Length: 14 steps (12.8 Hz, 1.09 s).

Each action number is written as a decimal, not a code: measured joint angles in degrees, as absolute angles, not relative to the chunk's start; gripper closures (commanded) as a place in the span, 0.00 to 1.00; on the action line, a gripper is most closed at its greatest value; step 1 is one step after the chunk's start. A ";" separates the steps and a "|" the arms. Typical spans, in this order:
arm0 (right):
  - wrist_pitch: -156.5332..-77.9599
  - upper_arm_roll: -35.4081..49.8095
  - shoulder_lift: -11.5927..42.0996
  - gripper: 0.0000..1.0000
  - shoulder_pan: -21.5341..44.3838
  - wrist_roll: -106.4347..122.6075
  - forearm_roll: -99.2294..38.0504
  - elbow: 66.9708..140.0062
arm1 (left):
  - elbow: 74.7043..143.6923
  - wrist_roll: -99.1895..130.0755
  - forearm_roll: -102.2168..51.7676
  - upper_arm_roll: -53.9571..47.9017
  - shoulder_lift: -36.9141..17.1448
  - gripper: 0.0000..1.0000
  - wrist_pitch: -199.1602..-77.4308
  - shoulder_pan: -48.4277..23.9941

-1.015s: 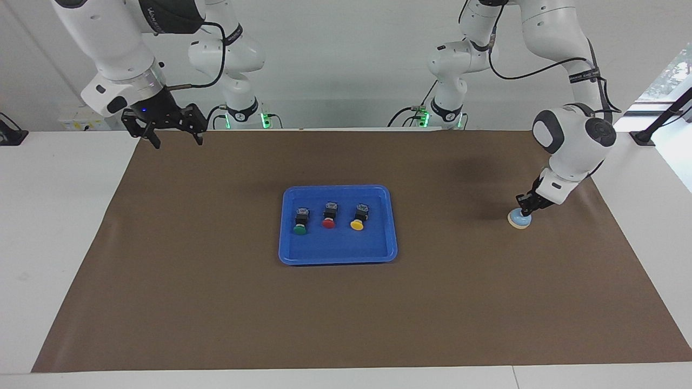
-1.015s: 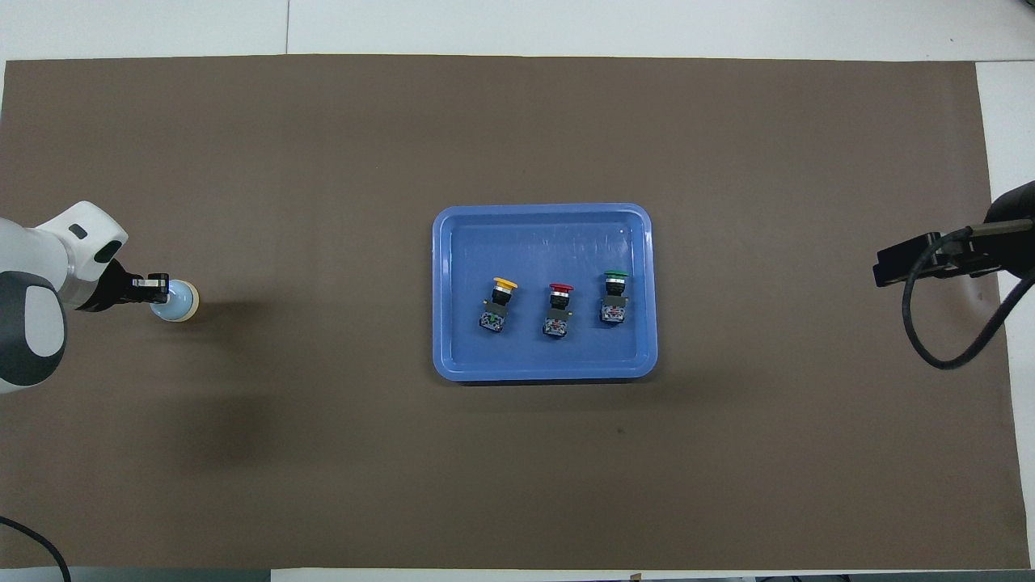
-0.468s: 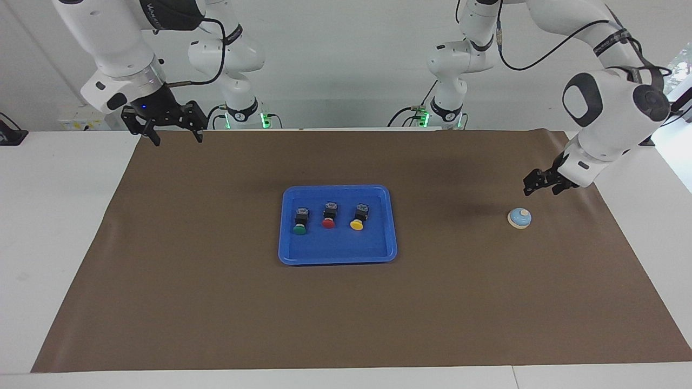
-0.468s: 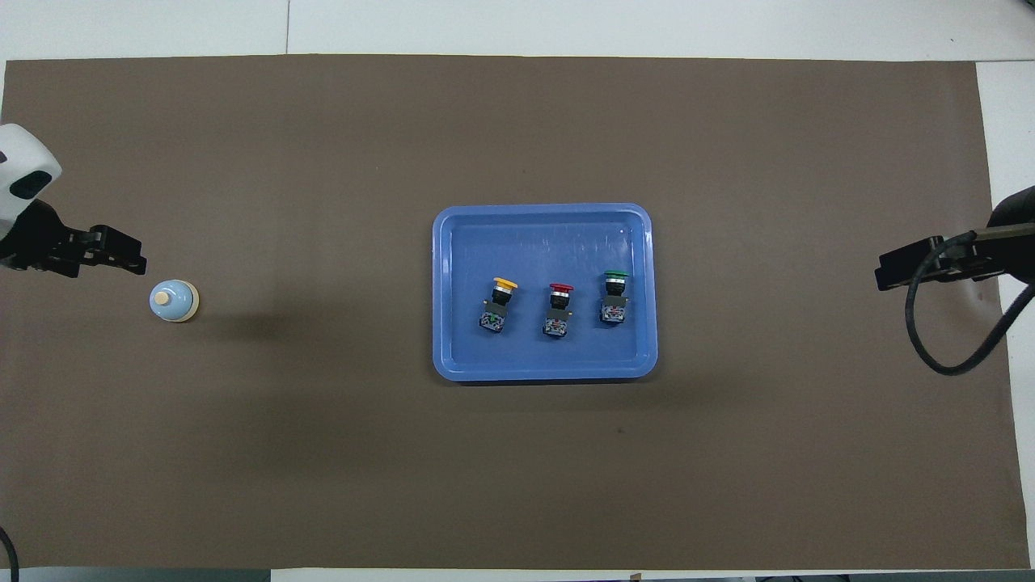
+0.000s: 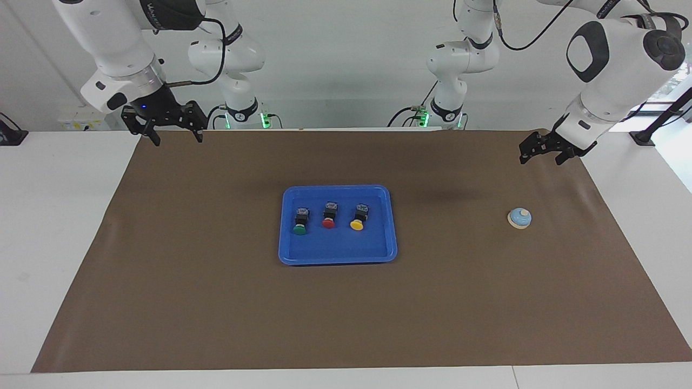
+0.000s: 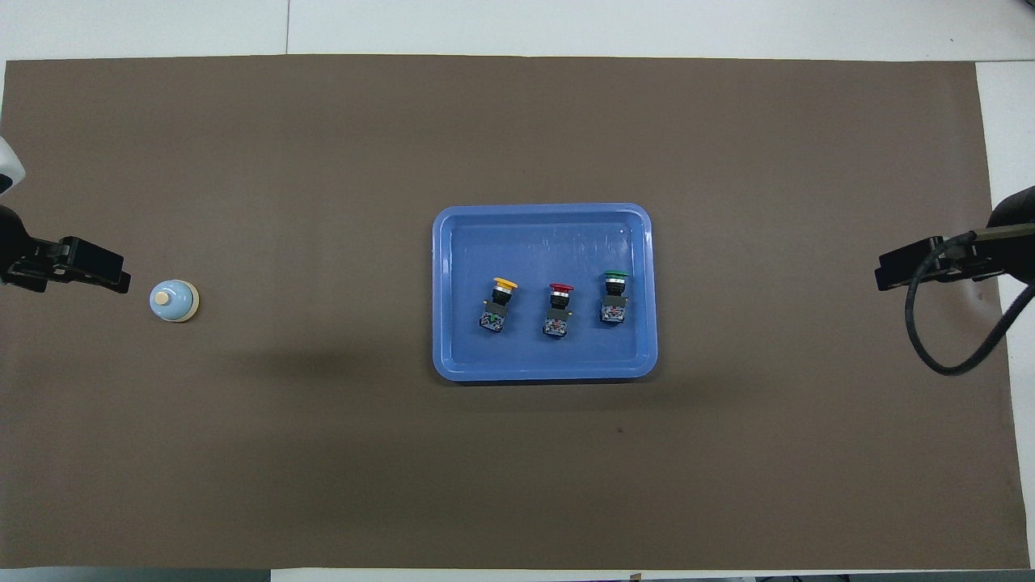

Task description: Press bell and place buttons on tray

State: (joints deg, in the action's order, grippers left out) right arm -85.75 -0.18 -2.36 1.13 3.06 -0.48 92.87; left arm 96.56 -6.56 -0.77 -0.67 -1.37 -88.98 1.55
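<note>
Bell (image 5: 519, 218) sits alone on the brown mat (image 5: 216, 302) toward the left arm's end of the table, untouched. Tray (image 5: 338, 254) lies mid-mat and carries the green button (image 5: 300, 221), red button (image 5: 329, 215) and yellow button (image 5: 358, 217) in a row. Left pincer (image 5: 542, 153), spread and empty, hangs above the mat's edge, clear of the bell. Right pincer (image 5: 173, 136), spread and empty, waits over the mat's edge at its own end.
</note>
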 measured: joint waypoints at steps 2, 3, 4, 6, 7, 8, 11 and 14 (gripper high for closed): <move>-85.75 -0.18 -2.36 0.00 1.13 3.06 -0.48 92.88 | 96.88 -6.08 -0.77 -0.66 -1.31 0.00 -88.84 0.71; -85.75 -0.17 -2.36 0.00 1.13 3.06 -0.48 92.88 | 97.11 -5.83 -0.77 -0.66 -1.30 0.00 -88.68 0.22; -85.75 -0.18 -2.36 0.00 1.13 3.06 -0.48 92.88 | 97.14 -5.59 -0.77 -0.69 -1.22 0.00 -88.14 -0.07; -85.75 -0.17 -2.36 0.00 1.13 3.06 -0.48 92.88 | 97.18 -5.48 -0.77 -0.66 -0.46 0.00 -87.55 -0.20; -85.75 -0.17 -2.36 0.00 1.13 3.06 -0.48 92.88 | 97.26 -5.47 -0.77 -0.61 -0.07 0.00 -87.28 -0.20; -85.75 -0.18 -2.36 0.00 1.13 3.06 -0.48 92.88 | 97.36 -5.45 -0.77 -0.53 0.34 0.00 -86.96 -0.20; -85.75 -0.18 -2.36 0.00 1.13 3.06 -0.48 92.88 | 97.97 -5.43 -0.77 -0.46 1.64 0.00 -86.77 -0.20; -85.75 -0.17 -2.36 0.00 1.13 3.06 -0.48 92.88 | 97.89 -5.43 -0.77 -0.55 1.75 0.00 -86.93 -0.24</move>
State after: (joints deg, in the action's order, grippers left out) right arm -85.75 -0.17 -2.36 1.13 3.06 -0.48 92.88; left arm 97.89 -5.43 -0.77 -0.55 1.75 -86.93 -0.24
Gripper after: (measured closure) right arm 0.000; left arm 0.000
